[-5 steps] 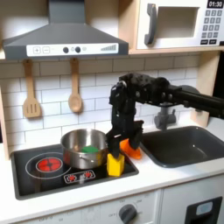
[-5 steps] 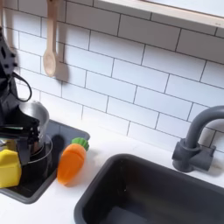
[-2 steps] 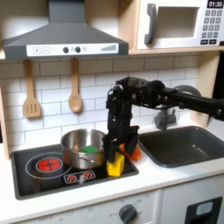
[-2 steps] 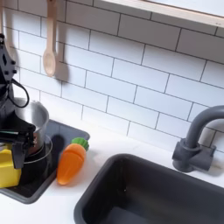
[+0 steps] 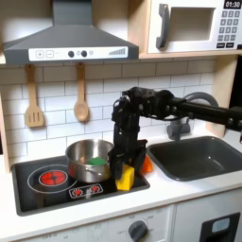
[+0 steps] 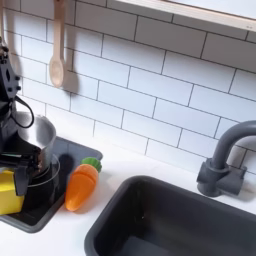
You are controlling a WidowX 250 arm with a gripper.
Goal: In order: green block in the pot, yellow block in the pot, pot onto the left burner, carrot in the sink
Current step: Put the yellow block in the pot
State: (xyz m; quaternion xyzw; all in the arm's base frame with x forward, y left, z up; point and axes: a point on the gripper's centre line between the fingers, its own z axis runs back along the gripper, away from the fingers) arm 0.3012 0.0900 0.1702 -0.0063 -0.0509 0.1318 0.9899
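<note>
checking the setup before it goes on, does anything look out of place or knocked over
Nothing stands out. The pot sits upright on the stovetop with the green block inside, the carrot lies on the counter beside the stove, and the claw is down at the yellow block.

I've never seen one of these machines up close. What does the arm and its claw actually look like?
The arm is matte black all over, built from chunky boxy segments joined at rounded joints. The gripper is black too, with two flat, narrow fingers. Thin dark cables run along it in the second exterior view. No markings are legible.

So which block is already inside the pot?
The green block. It lies inside the silver pot, while the yellow block sits outside on the stovetop under the gripper.
</note>
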